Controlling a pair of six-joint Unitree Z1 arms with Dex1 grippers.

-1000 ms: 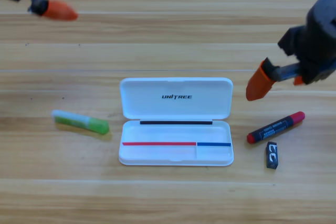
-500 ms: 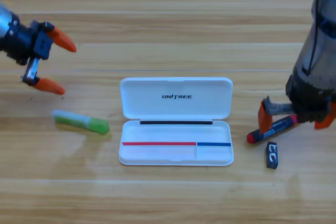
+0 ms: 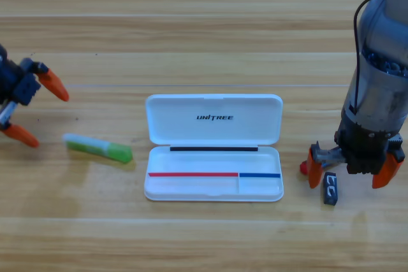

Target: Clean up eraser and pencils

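Note:
The pale green pencil (image 3: 97, 147) lies flat on the table, left of the open white case (image 3: 191, 186). My left gripper (image 3: 36, 109) hangs open at the left edge, just up and left of the green pencil and apart from it. Over the black-and-red pen, my right gripper (image 3: 351, 170) points straight down and stands open, one orange jaw on each side. Only the pen's red end (image 3: 303, 167) shows beside the left jaw; the barrel is hidden under the gripper. The small black eraser (image 3: 330, 188) sits just below, between the jaws' tips.
The case's lid (image 3: 213, 105) is folded back toward the far side, and its tray holds none of the task's things. The right arm's grey body (image 3: 381, 74) rises to the top right corner.
My right gripper has come down and forward over the pen, hiding most of it. My left gripper has moved left and down toward the table's left edge, still open.

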